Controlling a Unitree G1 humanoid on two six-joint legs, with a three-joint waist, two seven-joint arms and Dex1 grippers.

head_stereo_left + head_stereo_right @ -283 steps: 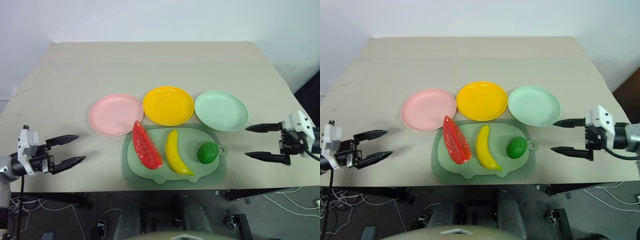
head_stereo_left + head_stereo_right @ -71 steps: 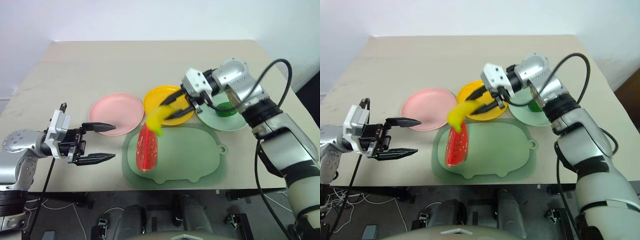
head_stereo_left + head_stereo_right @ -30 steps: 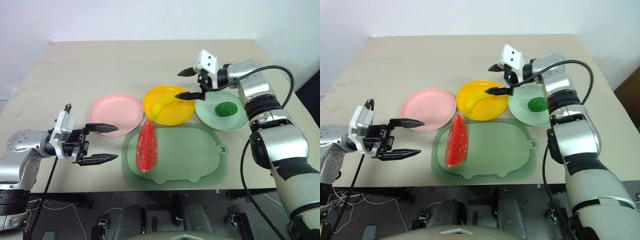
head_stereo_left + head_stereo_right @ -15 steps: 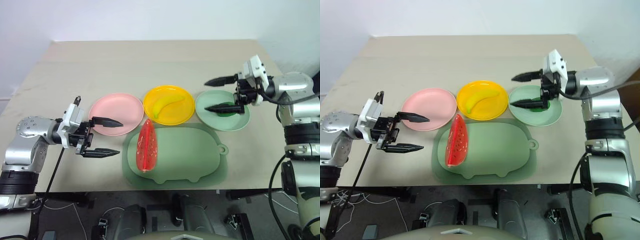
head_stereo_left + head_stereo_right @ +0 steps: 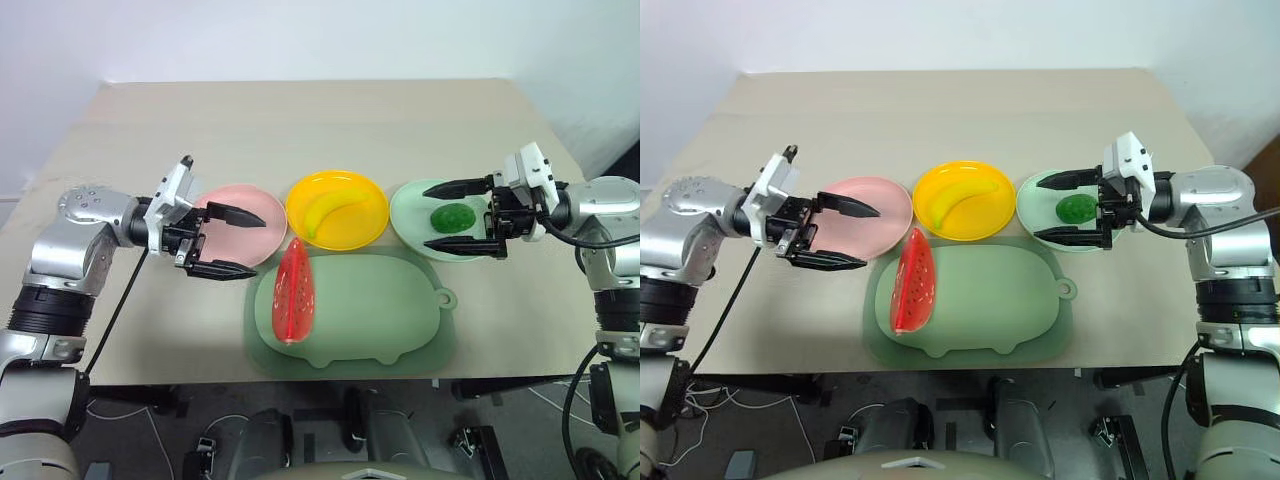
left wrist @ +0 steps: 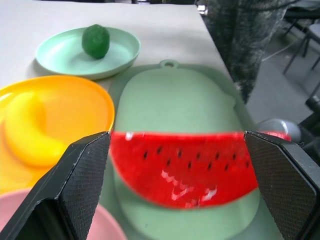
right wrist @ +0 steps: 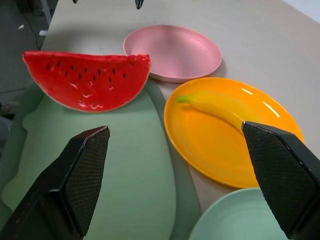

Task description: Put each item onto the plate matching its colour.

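The red watermelon wedge (image 5: pixel 293 293) stands on its rind on the left part of the mat (image 5: pixel 370 320). The banana (image 5: pixel 335 212) lies on the yellow plate (image 5: pixel 372 222), and the dark-green fruit (image 5: pixel 452 216) sits on the mint plate (image 5: pixel 408 212). My left gripper (image 5: pixel 258 246) hangs open and empty over the near rim of the pink plate (image 5: pixel 235 200), pointing at the wedge (image 6: pixel 182 167). My right gripper (image 5: pixel 430 216) is open above the mint plate, its fingers either side of the green fruit as seen from above, holding nothing.
The pale-green animal-shaped mat lies in front of the three plates, and its right part is bare. The plates stand in a row across the middle of the beige table (image 5: pixel 300 130). Bare tabletop stretches behind the plates and to both sides.
My right gripper has drawn back to the right, from over the yellow plate to the mint plate. My left gripper has moved up and right, over the pink plate's near rim.
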